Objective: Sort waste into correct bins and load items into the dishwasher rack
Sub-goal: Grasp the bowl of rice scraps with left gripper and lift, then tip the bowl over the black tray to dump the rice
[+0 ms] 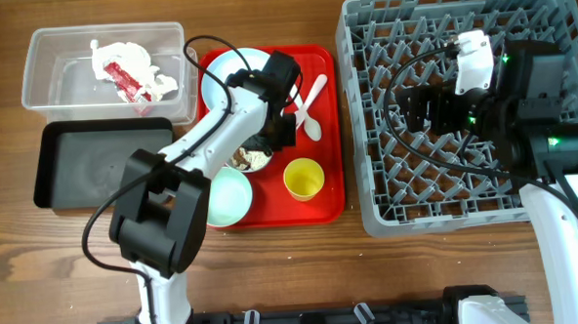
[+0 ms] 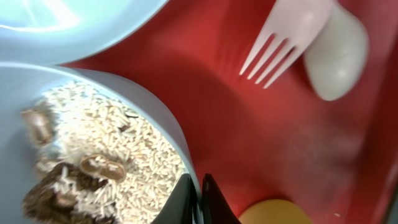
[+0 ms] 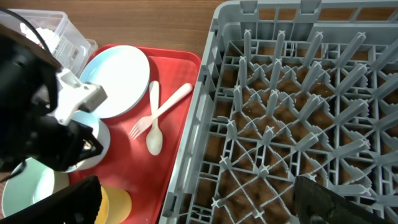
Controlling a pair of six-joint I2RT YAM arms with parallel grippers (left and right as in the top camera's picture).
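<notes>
My left gripper (image 2: 199, 200) is shut on the rim of a pale blue bowl (image 2: 163, 118) holding white rice and brown food scraps (image 2: 93, 168), one finger inside and one outside. The bowl sits on the red tray (image 1: 326, 63), below the light blue plate (image 1: 228, 69). A white fork (image 2: 280, 43) and spoon (image 2: 339, 56) lie to the right, a yellow cup (image 1: 302, 178) beside them. An empty mint bowl (image 1: 227, 197) rests at the tray's lower left. My right gripper (image 3: 199, 205) hangs open over the grey dishwasher rack (image 1: 369, 207), holding nothing.
A clear tub (image 1: 40, 65) at the back left holds crumpled white napkins (image 1: 128, 60) and a red wrapper (image 1: 124, 81). A black tray (image 1: 94, 166) lies in front of it. The rack's upright pegs (image 3: 273, 130) fill the right side.
</notes>
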